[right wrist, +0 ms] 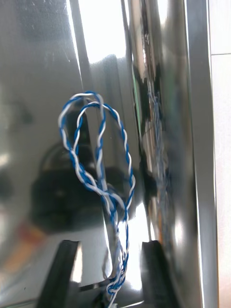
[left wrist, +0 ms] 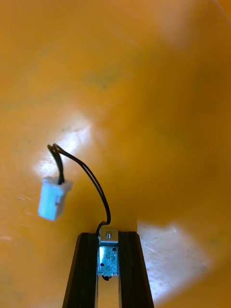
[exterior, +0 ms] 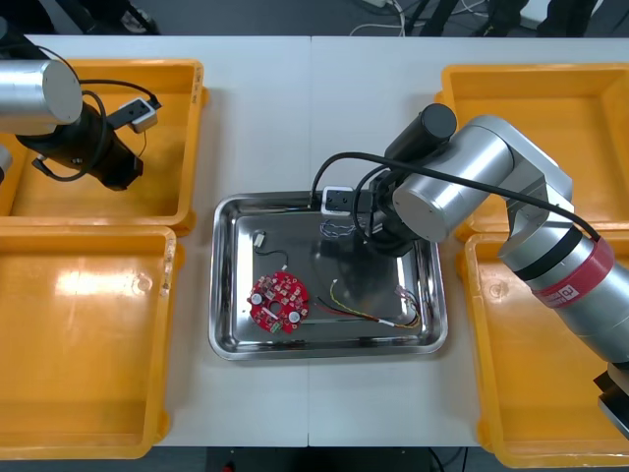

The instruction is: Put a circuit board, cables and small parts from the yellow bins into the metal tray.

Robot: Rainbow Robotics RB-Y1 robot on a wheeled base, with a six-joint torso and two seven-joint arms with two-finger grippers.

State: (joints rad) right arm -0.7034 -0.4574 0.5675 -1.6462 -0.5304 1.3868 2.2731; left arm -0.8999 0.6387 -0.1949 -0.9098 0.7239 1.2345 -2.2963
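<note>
- Blue-and-white twisted cable lies in the metal tray, between the spread, released fingers of the right gripper.
- Left gripper is over the far left yellow bin, clenched on a small metal part; its print is unreadable.
- Red circuit board rests in the tray.

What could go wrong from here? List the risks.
1. The twisted blue and white cable runs between the open fingers of the right gripper in the metal tray; lifting could drag it out.
2. The left gripper pinches a small metal part over a yellow bin; its dangling white connector could snag.
</note>
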